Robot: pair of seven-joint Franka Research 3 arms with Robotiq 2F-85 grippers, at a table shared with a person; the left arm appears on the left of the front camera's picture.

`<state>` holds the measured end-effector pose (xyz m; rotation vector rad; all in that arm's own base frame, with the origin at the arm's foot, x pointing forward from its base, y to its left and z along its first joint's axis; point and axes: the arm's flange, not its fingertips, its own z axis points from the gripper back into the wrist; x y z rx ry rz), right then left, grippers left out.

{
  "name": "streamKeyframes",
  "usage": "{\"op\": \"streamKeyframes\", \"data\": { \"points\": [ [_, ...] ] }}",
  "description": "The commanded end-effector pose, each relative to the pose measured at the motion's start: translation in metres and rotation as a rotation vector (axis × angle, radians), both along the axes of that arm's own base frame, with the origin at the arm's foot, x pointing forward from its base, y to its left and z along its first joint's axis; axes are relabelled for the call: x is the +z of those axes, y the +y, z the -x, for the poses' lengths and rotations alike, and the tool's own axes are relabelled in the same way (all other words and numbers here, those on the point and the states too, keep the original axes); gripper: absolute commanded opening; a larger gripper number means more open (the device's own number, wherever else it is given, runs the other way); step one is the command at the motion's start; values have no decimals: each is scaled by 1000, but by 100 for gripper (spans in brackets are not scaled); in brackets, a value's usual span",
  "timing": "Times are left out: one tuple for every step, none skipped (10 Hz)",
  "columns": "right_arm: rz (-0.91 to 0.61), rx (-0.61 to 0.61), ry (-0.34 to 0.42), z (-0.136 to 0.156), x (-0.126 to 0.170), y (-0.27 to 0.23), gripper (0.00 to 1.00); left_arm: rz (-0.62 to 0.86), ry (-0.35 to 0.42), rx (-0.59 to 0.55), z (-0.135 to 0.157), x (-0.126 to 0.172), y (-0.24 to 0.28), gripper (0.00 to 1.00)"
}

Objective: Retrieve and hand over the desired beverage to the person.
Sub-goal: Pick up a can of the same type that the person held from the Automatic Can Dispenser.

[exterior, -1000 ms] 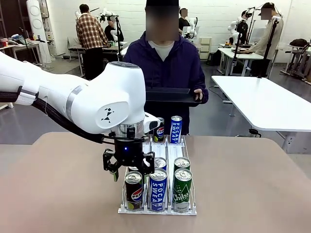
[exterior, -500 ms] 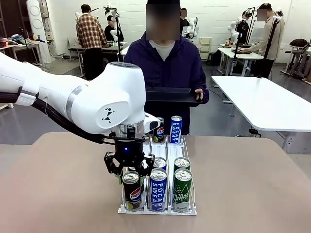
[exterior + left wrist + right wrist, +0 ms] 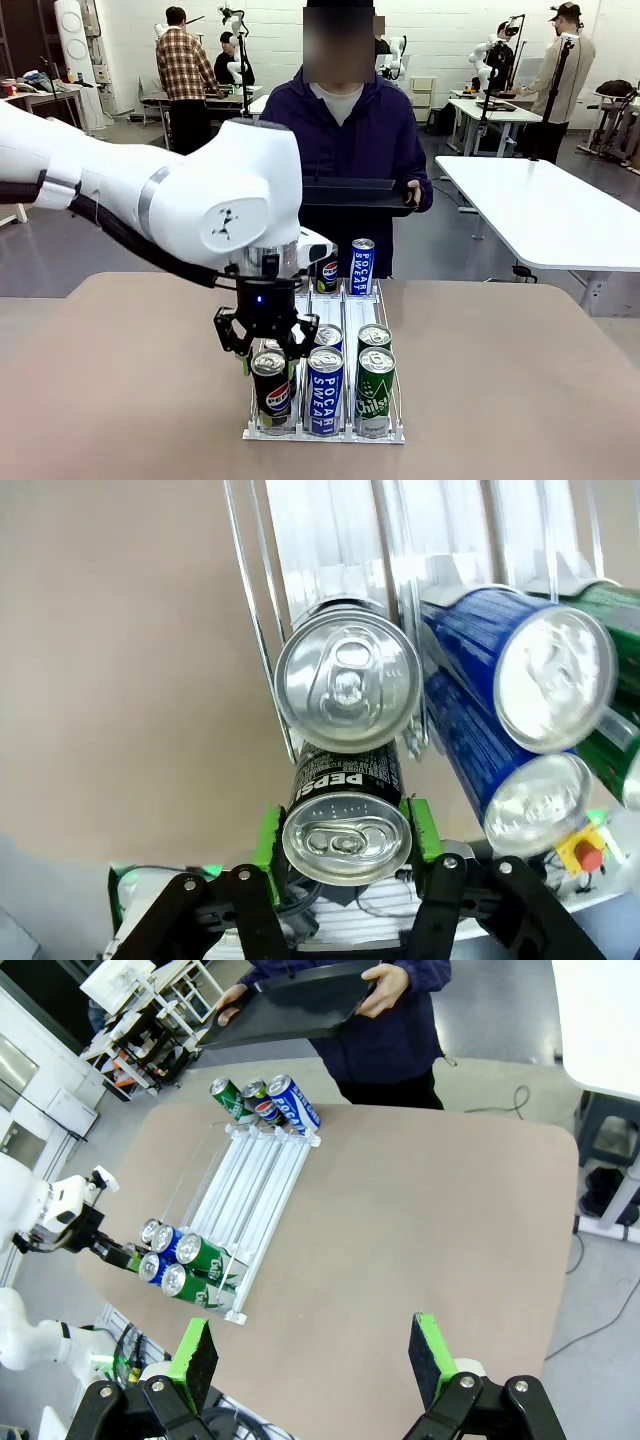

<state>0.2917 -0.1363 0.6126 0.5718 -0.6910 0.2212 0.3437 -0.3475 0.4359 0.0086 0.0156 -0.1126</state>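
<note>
My left gripper is shut on a black Pepsi can at the front of the left lane of the wire can rack. In the left wrist view the green pads clamp both sides of the Pepsi can, and a second silver-topped can sits right behind it. My right gripper hangs open high above the table, holding nothing. The person in a dark navy jacket stands at the far side, holding a black tray.
Blue Pocari Sweat cans and green Chilsung cans fill the other front lanes. Three more cans stand at the rack's far end. A white table stands at the right. Bare tabletop lies on both sides of the rack.
My left gripper's fingers have closed in on the Pepsi can, and the arm has risen slightly with it. The person keeps holding the tray.
</note>
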Motion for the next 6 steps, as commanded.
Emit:
{"op": "streamKeyframes", "data": {
  "points": [
    [-24,21,-16,-2,0,-2,100,-9,-5,-74,2,69,-1,7],
    [-24,21,-16,-2,0,-2,100,-11,-21,-101,3,103,-6,7],
    [-24,21,-16,-2,0,-2,100,4,-36,-114,3,135,-11,7],
    [-24,21,-16,-2,0,-2,100,-3,-49,-115,4,164,-17,7],
    [-24,21,-16,-2,0,-2,100,-12,-55,-97,4,190,-23,7],
    [-24,21,-16,-2,0,-2,100,2,-97,-61,-1,211,-29,7]
  ]
}}
